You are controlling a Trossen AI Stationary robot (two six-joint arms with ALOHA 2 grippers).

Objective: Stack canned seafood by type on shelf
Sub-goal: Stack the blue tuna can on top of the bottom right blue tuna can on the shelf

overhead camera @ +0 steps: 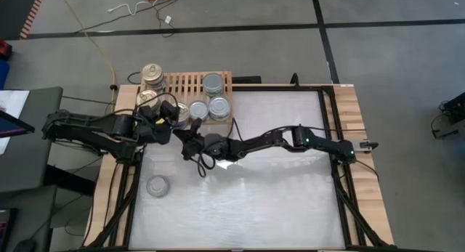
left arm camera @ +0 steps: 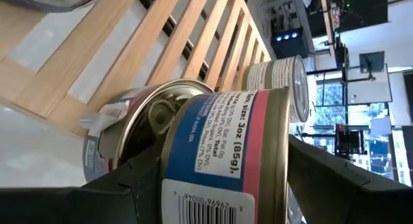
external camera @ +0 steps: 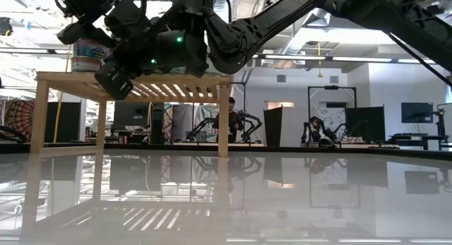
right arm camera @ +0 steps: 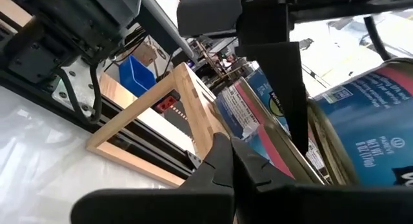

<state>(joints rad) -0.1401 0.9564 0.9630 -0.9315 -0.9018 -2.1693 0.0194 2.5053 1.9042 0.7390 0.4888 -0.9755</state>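
Note:
The light-wood shelf (overhead camera: 190,85) stands at the table's far left. On it are a gold-topped stack of tins (overhead camera: 152,73) and three silver-topped tins (overhead camera: 213,83). My left gripper (overhead camera: 168,120) is at the shelf's near left corner, holding a tin with a blue and pink label (left arm camera: 226,153). A tin with a gold pull-tab top (left arm camera: 150,117) sits right behind the held tin. My right gripper (overhead camera: 187,138) is shut, its tips (right arm camera: 232,161) close beside the held tin (right arm camera: 255,111). One more tin (overhead camera: 157,185) rests on its base on the white tabletop, near left. My left gripper pinches the blue and pink tin between its two fingers (left arm camera: 129,182), one on each flat end (left arm camera: 284,146). The label wall faces the wrist camera. The fingers slant down toward the shelf. Whether the tin rests on anything does not show. I cannot tell whether my right gripper touches the tin.
The two arms crowd together at the shelf's near left corner. The shelf's slatted middle (overhead camera: 185,83) is bare. The white tabletop (overhead camera: 276,179) spreads to the right and near side. In the low view the shelf's legs (external camera: 41,114) stand at the left.

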